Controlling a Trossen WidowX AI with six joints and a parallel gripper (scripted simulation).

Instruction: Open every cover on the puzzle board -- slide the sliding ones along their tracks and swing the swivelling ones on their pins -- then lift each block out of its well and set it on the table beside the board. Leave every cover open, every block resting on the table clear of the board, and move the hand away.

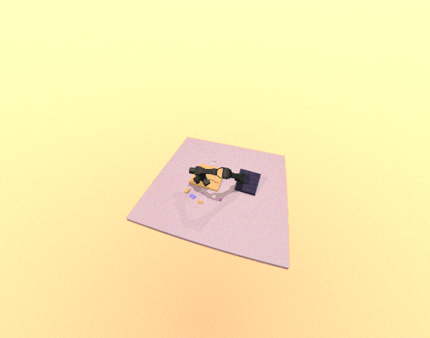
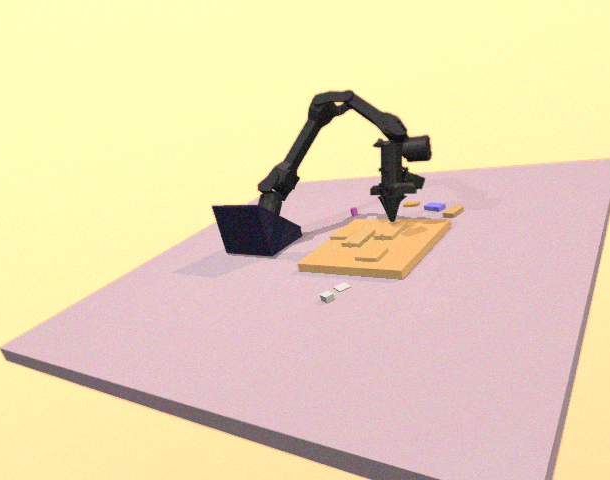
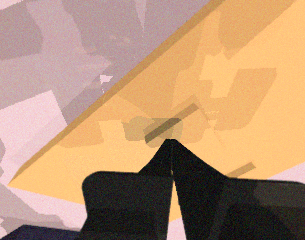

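The orange puzzle board (image 1: 211, 186) (image 2: 411, 253) (image 3: 292, 95) lies flat. Several raised covers of its own colour show on it, among them a near one (image 2: 371, 255), a middle one (image 2: 359, 237) and one towards the far side (image 2: 388, 231). Whether their wells are uncovered cannot be told. My gripper (image 2: 392, 220) (image 3: 169, 143) is shut and empty, pointing down just over the board's far part. In the wrist view a dark slanting strip (image 3: 163, 131) lies just beyond the tips. Beside the board lie a blue block (image 1: 192, 196) (image 2: 434, 206) and a magenta block (image 1: 220, 199) (image 2: 354, 211).
Two orange pieces lie past the board's far side, one (image 1: 187, 190) (image 2: 453, 211) beyond its corner, the other (image 1: 200, 202) (image 2: 411, 204) past the blue block. A white cube (image 1: 213, 160) (image 2: 326, 297) and flat white piece (image 2: 342, 287) lie on the opposite side. The dark base (image 1: 247, 188) (image 2: 246, 232) stands nearby.
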